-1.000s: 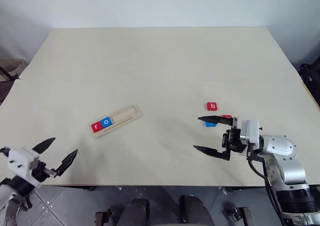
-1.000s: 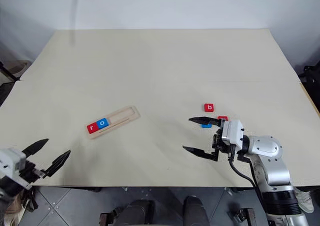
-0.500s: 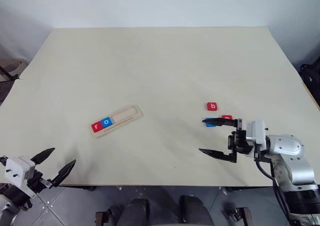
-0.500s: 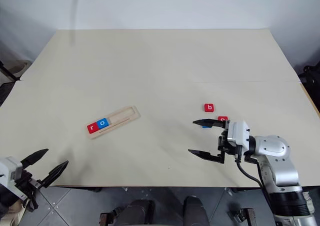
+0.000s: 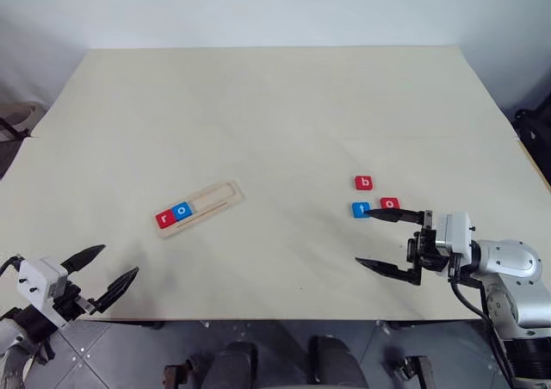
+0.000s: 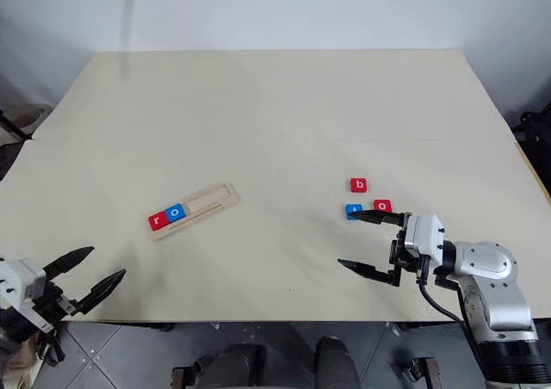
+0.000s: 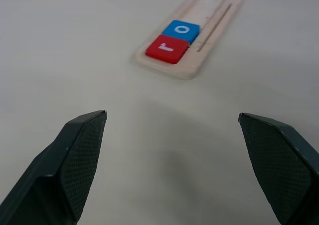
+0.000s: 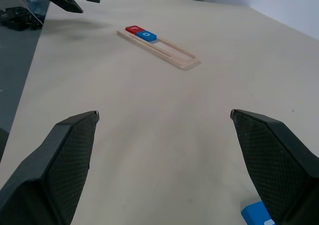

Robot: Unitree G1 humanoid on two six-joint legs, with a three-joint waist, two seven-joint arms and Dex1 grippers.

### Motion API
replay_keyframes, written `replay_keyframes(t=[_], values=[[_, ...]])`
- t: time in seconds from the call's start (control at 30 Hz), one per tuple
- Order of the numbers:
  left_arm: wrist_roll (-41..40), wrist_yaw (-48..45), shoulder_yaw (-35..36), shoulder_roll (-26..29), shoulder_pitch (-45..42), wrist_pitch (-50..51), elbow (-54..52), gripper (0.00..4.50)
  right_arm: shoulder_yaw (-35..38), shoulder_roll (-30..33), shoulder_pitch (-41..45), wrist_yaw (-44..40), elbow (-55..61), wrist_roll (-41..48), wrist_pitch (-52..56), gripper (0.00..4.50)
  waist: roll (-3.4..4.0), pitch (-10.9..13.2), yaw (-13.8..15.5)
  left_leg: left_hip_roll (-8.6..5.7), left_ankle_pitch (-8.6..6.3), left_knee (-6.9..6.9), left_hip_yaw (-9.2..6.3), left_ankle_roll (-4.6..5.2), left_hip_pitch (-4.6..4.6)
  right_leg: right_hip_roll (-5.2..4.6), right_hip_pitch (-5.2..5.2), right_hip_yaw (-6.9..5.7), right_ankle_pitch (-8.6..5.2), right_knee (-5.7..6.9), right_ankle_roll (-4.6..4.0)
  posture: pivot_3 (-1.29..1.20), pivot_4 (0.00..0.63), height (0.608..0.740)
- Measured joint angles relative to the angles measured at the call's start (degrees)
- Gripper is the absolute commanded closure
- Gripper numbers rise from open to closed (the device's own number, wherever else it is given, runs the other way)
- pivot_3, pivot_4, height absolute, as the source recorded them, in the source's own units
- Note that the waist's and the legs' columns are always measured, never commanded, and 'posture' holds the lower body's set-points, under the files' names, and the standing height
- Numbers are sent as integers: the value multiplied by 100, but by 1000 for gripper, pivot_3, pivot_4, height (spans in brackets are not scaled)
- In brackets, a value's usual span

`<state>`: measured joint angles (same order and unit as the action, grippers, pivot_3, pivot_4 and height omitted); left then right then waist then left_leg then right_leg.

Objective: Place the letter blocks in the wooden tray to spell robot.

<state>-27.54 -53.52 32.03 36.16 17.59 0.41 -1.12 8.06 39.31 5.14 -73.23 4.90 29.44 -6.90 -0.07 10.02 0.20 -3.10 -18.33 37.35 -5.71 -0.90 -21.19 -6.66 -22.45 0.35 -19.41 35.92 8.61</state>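
Note:
The wooden tray (image 5: 213,201) lies slanted on the table left of centre, with a red "r" block (image 5: 164,219) and a blue "o" block (image 5: 181,210) at its near end. Three loose letter blocks sit to the right: red "b" (image 5: 364,182), blue "t" (image 5: 361,209) and red "o" (image 5: 390,204). My right gripper (image 5: 387,240) is open, pointing left, just in front of the blue and red blocks, holding nothing. At the table's near left edge my left gripper (image 5: 106,269) is open and empty, aimed toward the tray (image 7: 209,31).
The pale table (image 5: 275,114) stretches wide behind the tray and blocks. Its front edge runs just under both grippers, with grey floor (image 5: 258,346) below. A dark object (image 5: 538,118) stands past the right edge.
My right gripper has drawn back to the right, uncovering the blue and red blocks that its upper finger crossed. The left gripper drew back slightly toward the table edge, then came back up.

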Motion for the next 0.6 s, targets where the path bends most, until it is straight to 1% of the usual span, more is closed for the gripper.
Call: replay_keyframes(t=[0.1, 0.17, 0.27, 0.37, 0.43, 0.6], values=[[-6, -312, -237, 402, -504, 157, 206, 0, 6, 3, 8, 26, -23, -10, -32, 61, 0, 0, 15, 0, 1, 1, -1, -1, 2, 2, 1, 0, 3, 1, -5, 0, 150, 740], [122, -544, -538, 712, -1095, 137, 686, 0, 13, 12, 6, 27, -56, -31, -43, 61, 1, 0, 16, -2, 2, 1, -1, -2, 3, 2, 0, -2, 3, 5, -5, 0, 150, 740], [409, -799, -966, 986, -2001, -23, 1501, 0, 19, 23, 16, 29, -58, -53, -49, 61, 1, 0, -15, -4, 2, -3, 0, -2, 3, 4, -3, -2, 3, 6, -5, 0, 150, 740], [771, -993, -1401, 1049, -2805, -332, 2269, 0, 45, 28, -6, 76, -24, -55, -47, 61, 0, 0, -36, -6, 2, -6, 2, -2, 1, 4, -8, -5, 4, 8, -4, 0, 150, 740], [956, -1113, -1669, 1047, -3152, -523, 2668, 0, 85, 30, -76, 151, 57, -55, -40, 61, 0, 0, -55, -5, 1, -8, 6, -2, 0, 5, -12, -6, 4, 15, -3, 0, 150, 740], [1219, -1323, -2046, 1013, -3579, -756, 3424, 0, 112, 29, -252, 305, 292, -54, 2, 61, 0, 0, -53, -4, 2, 2, 8, -2, 0, 8, -14, -6, 4, 44, -3, 0, 150, 740]])
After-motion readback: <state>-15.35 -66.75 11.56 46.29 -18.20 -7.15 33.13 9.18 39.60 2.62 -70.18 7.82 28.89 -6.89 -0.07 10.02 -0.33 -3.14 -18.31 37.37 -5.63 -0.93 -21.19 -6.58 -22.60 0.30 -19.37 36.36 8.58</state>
